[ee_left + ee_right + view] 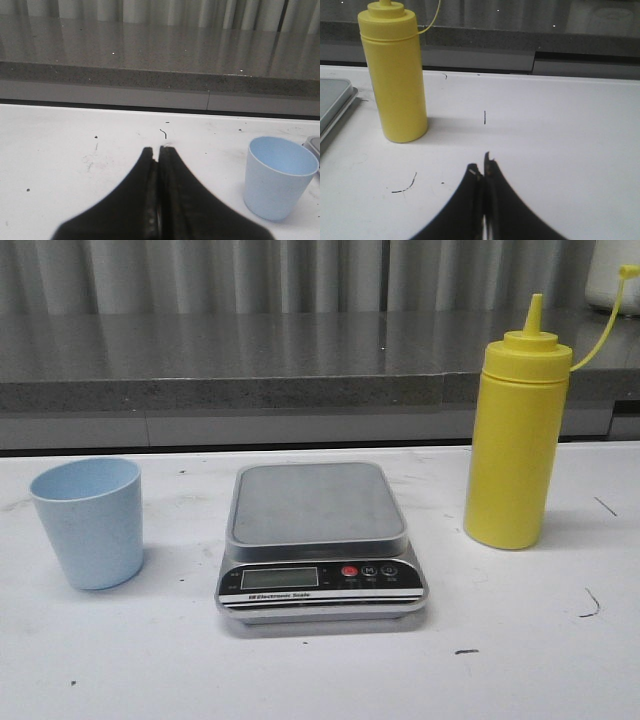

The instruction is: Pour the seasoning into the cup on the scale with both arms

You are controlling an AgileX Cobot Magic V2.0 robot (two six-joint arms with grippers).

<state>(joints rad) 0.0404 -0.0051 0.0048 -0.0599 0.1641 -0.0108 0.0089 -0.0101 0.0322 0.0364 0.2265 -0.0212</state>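
Note:
The silver scale (320, 540) sits in the middle of the white table with nothing on its grey platform. The pale blue cup (89, 522) stands upright to its left, also in the left wrist view (277, 177). The yellow seasoning bottle (516, 430) stands upright to the scale's right, also in the right wrist view (395, 75). My left gripper (156, 149) is shut and empty, well above the table, apart from the cup. My right gripper (481, 165) is shut and empty, apart from the bottle. Neither arm shows in the front view.
A grey speckled ledge (220, 360) runs along the table's back edge. The scale's corner (332, 107) shows in the right wrist view. Small dark marks (590, 605) dot the table.

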